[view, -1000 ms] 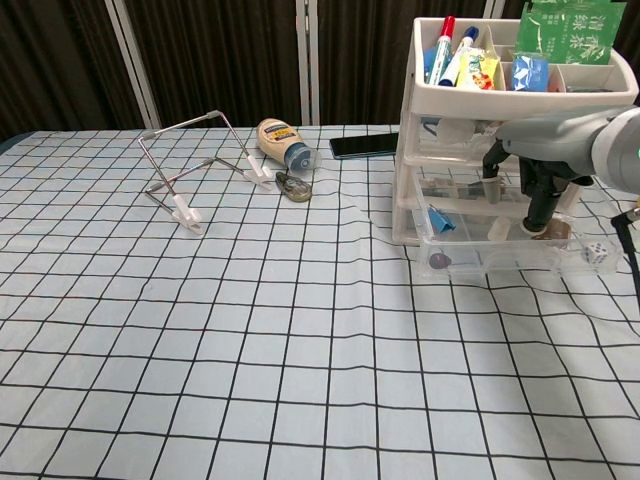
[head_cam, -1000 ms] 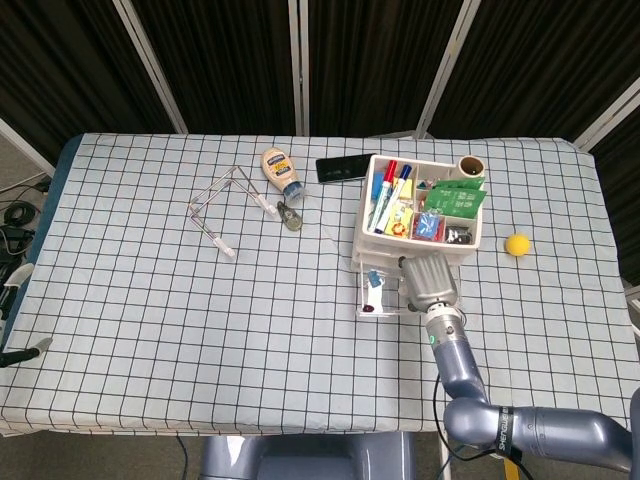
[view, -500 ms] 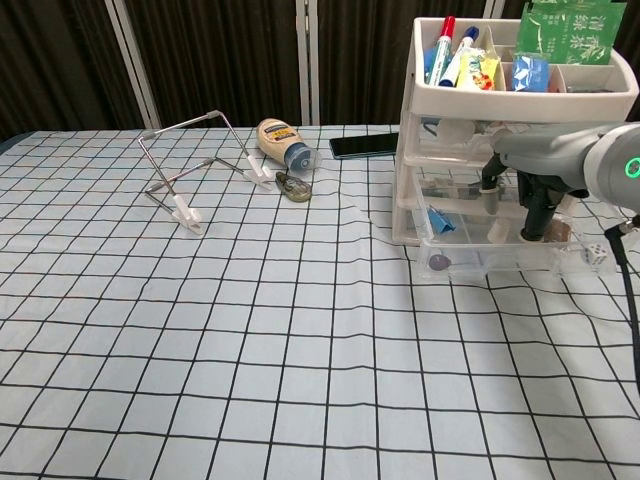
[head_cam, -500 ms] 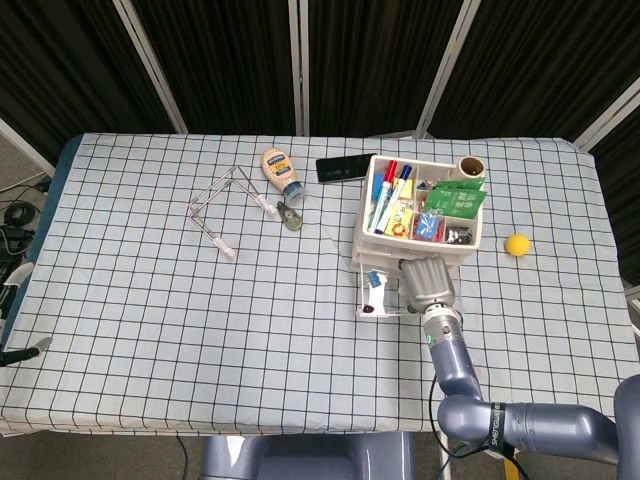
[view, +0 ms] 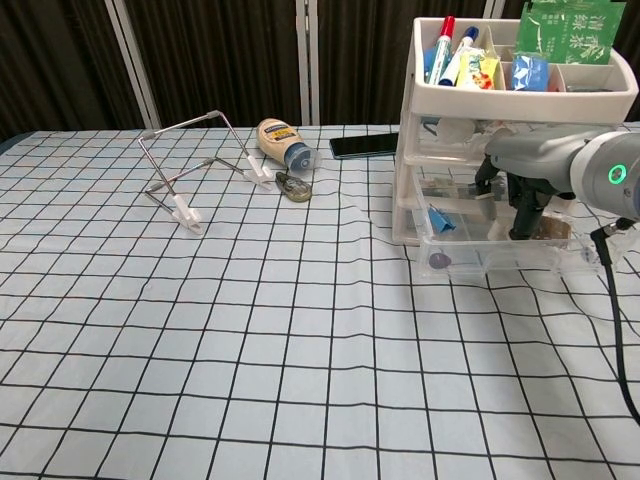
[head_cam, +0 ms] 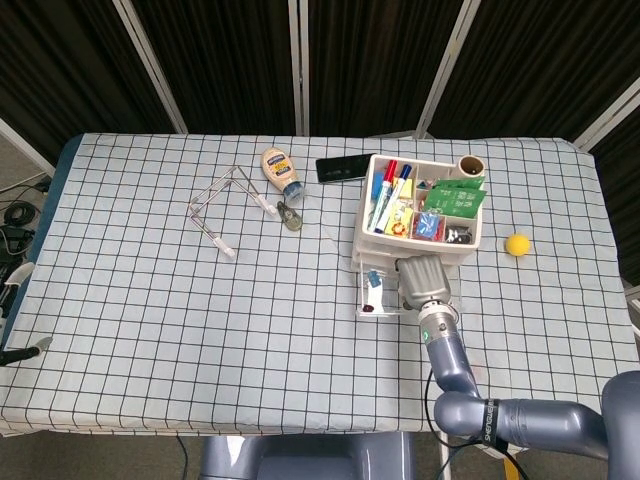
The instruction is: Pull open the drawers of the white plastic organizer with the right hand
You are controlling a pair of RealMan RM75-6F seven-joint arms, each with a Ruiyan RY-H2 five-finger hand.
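Lab / robot test cell, not a home. Evidence: table [head_cam: 150, 330] w/ blue-white grid cloth, enclosed by black curtain panels [head_cam: 220, 60] on metal-framed dividers. Cables [head_cam: 15, 215] loose on floor at left. Mixed props scattered on cloth: mayo bottle [head_cam: 281, 172], yellow ball [head_cam: 516, 244], phone [head_cam: 346, 166].

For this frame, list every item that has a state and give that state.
White organizer: upright, top tray full.
Middle drawer: pulled partly out.
Bottom drawer: closed.
Right hand: fingers inside the open drawer; grip unclear.
Mayonnaise bottle: lying on its side, capped.
Phone: flat, screen dark.
Metal stand: unfolded.
Yellow ball: resting still.
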